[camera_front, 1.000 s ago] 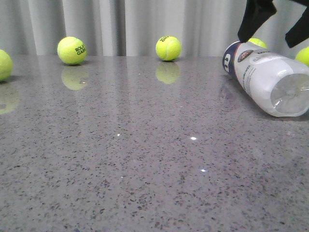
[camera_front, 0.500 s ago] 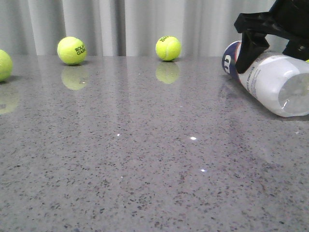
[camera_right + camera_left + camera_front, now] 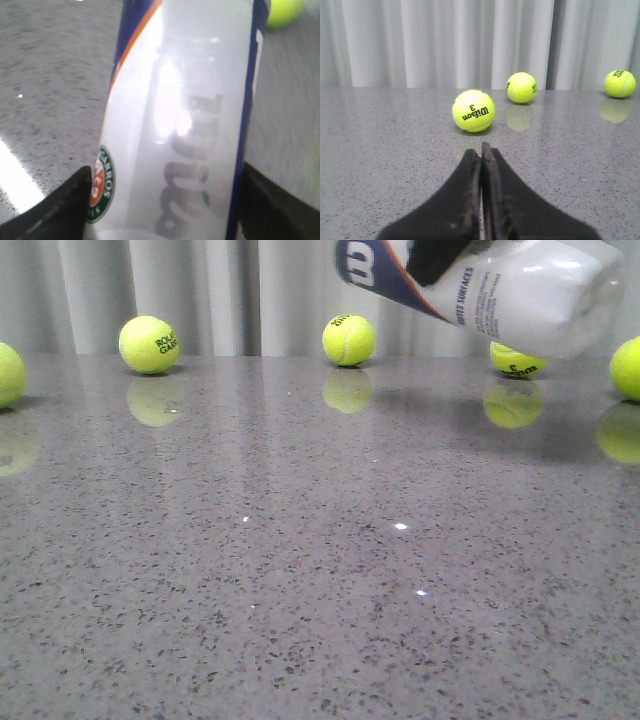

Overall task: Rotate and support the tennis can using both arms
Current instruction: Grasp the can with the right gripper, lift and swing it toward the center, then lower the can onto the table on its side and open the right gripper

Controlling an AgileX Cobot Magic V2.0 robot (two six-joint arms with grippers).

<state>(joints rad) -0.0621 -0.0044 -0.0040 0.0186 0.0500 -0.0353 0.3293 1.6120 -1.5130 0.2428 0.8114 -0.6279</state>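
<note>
My left pincer (image 3: 481,150) is hanging over the counter (image 3: 380,150) with its fingers pressed together, gripping nothing, a Wilson ball (image 3: 473,110) lying just ahead. My right pincer (image 3: 165,200) is clamping the tennis can (image 3: 490,285), which is hanging tilted in the air at the right, above the counter.

The tennis can (image 3: 490,285), at one o'clock in the front view, shows a white "W" on navy and small dark print that looks like "SURFACES". In the right wrist view its round green-and-orange emblem (image 3: 101,183) carries lettering too blurred to read. The ball (image 3: 148,344) at eleven o'clock reads "ROLA GAR". In the left wrist view, the nearest ball (image 3: 473,110) reads "Wilson 3", upside down.
</note>
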